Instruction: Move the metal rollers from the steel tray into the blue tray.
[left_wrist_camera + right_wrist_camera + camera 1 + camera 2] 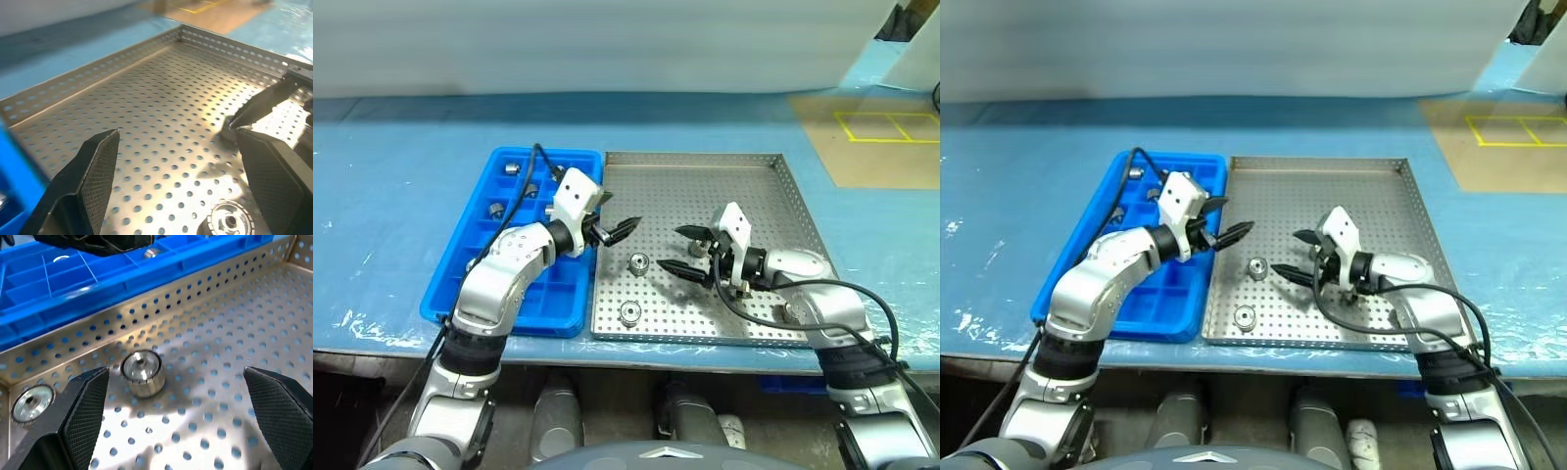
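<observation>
Right gripper (683, 249) spread wide, empty, low over the steel tray (764, 191), aimed at a roller (638, 262) standing ahead of it. Left gripper (619, 229) also spread, empty, at the blue tray (470, 255) edge (several rollers already in cells). Likely step: pick approach. Next: straddle roller, close.

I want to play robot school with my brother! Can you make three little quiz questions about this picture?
1. How many metal rollers lie loose on the steel tray near its edge by the blue tray?
2. True or false: the left gripper holds a roller.
3. Which gripper has a roller in front of it? A left, B right.

Key:
1. Two.
2. False, it is open.
3. B, the right gripper, open.
</observation>
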Robot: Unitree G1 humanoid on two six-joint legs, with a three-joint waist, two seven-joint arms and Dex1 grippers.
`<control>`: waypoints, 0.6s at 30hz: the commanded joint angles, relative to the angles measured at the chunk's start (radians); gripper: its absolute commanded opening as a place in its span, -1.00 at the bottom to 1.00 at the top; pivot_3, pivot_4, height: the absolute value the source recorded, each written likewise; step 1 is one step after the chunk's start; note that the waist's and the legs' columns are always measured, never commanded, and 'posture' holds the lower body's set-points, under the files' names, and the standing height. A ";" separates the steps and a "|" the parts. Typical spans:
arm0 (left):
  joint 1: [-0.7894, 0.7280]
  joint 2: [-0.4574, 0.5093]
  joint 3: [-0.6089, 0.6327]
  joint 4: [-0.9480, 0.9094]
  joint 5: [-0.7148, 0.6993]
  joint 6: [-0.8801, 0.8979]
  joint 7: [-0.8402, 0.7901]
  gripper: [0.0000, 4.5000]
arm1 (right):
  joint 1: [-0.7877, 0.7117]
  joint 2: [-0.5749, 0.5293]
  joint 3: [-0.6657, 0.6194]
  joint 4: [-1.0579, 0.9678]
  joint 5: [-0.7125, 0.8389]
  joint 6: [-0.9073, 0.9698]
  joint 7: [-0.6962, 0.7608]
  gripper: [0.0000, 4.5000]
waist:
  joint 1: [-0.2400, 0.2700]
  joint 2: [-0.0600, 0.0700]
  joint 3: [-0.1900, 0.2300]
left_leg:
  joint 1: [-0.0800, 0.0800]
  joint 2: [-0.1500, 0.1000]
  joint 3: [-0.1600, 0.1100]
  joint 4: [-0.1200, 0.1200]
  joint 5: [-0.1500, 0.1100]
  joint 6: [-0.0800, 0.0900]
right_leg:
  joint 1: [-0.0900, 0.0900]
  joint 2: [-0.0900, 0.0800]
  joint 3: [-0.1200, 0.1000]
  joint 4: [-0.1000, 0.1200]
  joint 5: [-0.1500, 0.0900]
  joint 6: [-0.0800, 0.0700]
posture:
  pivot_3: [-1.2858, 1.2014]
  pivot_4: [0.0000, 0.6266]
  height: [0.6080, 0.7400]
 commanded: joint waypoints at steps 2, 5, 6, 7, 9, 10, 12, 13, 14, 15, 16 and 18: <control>-0.049 0.043 -0.084 0.073 0.012 -0.020 -0.094 0.78 | 0.034 -0.018 -0.051 -0.106 0.040 0.035 -0.042 1.00 | -0.017 0.000 0.000 | 0.001 0.000 0.000 0.000 0.000 0.000 | 0.001 0.000 0.000 0.000 0.000 0.000 | -0.12 -0.52 1.00; -0.088 0.049 -0.115 0.120 0.007 0.017 -0.123 0.78 | 0.064 -0.025 -0.063 -0.140 0.052 0.056 -0.063 1.00 | -0.023 0.000 0.000 | 0.001 0.000 0.000 0.000 0.000 0.000 | 0.001 0.000 0.000 0.000 0.000 0.000 | -0.15 -0.52 1.00; -0.103 0.053 -0.135 0.139 0.018 0.016 -0.136 0.78 | 0.073 -0.027 -0.065 -0.149 0.056 0.061 -0.069 1.00 | -0.026 0.000 0.000 | 0.001 0.000 0.000 0.000 0.000 0.000 | 0.001 0.000 0.000 0.000 0.000 0.000 | -0.15 -0.52 1.00; -0.117 0.050 -0.147 0.159 0.025 0.019 -0.139 0.78 | 0.079 -0.029 -0.066 -0.156 0.058 0.065 -0.074 1.00 | -0.027 0.000 0.000 | 0.001 0.000 0.001 0.000 0.000 0.000 | 0.001 0.000 0.001 0.000 0.000 0.000 | -0.15 -0.52 1.00; -0.146 0.047 -0.176 0.195 0.044 0.027 -0.146 0.78 | 0.088 -0.029 -0.068 -0.169 0.062 0.072 -0.085 1.00 | -0.029 0.001 0.000 | 0.001 0.000 0.001 0.000 0.000 0.001 | 0.001 0.000 0.001 0.000 0.000 0.000 | -0.16 -0.52 1.00; -0.155 0.050 -0.191 0.206 0.055 0.026 -0.152 0.78 | 0.090 -0.029 -0.070 -0.174 0.065 0.076 -0.090 1.00 | -0.032 0.001 0.000 | 0.001 0.000 0.001 0.000 0.000 0.001 | 0.001 0.000 0.001 0.000 0.000 0.000 | -0.17 -0.52 1.00; -0.168 0.053 -0.219 0.228 0.078 0.017 -0.162 0.78 | 0.093 -0.030 -0.071 -0.180 0.068 0.079 -0.098 1.00 | -0.036 0.001 0.000 | 0.002 0.000 0.001 0.000 0.000 0.001 | 0.002 0.000 0.001 0.000 0.000 0.000 | -0.17 -0.52 1.00; -0.173 0.054 -0.231 0.237 0.089 0.015 -0.166 0.78 | 0.094 -0.031 -0.071 -0.182 0.068 0.080 -0.101 1.00 | -0.037 0.001 0.000 | 0.002 0.000 0.001 0.000 0.001 0.002 | 0.002 0.000 0.001 0.000 0.000 0.000 | -0.17 -0.52 1.00; -0.175 0.055 -0.243 0.242 0.094 0.018 -0.174 0.78 | 0.095 -0.031 -0.071 -0.184 0.069 0.082 -0.104 1.00 | -0.038 0.001 0.000 | 0.002 0.000 0.001 0.000 0.001 0.003 | 0.002 0.000 0.001 0.000 0.000 0.000 | -0.18 -0.52 1.00; -0.174 0.059 -0.259 0.243 0.100 0.022 -0.187 0.78 | 0.097 -0.031 -0.071 -0.186 0.071 0.084 -0.107 1.00 | -0.040 0.001 0.000 | 0.002 0.000 0.001 0.000 0.001 0.003 | 0.002 0.000 0.001 0.000 0.000 0.000 | -0.18 -0.52 1.00; -0.171 0.064 -0.275 0.243 0.111 0.018 -0.196 0.78 | 0.099 -0.032 -0.071 -0.188 0.072 0.085 -0.110 1.00 | -0.040 0.001 0.000 | 0.002 0.000 0.001 0.000 0.002 0.003 | 0.002 0.000 0.001 0.000 0.000 0.000 | -0.18 -0.52 1.00; -0.167 0.068 -0.289 0.241 0.125 0.025 -0.195 0.78 | 0.102 -0.033 -0.071 -0.193 0.074 0.086 -0.114 1.00 | -0.039 0.001 0.000 | 0.002 0.000 0.001 0.000 0.002 0.004 | 0.002 0.000 0.001 0.000 0.000 0.000 | -0.18 -0.52 1.00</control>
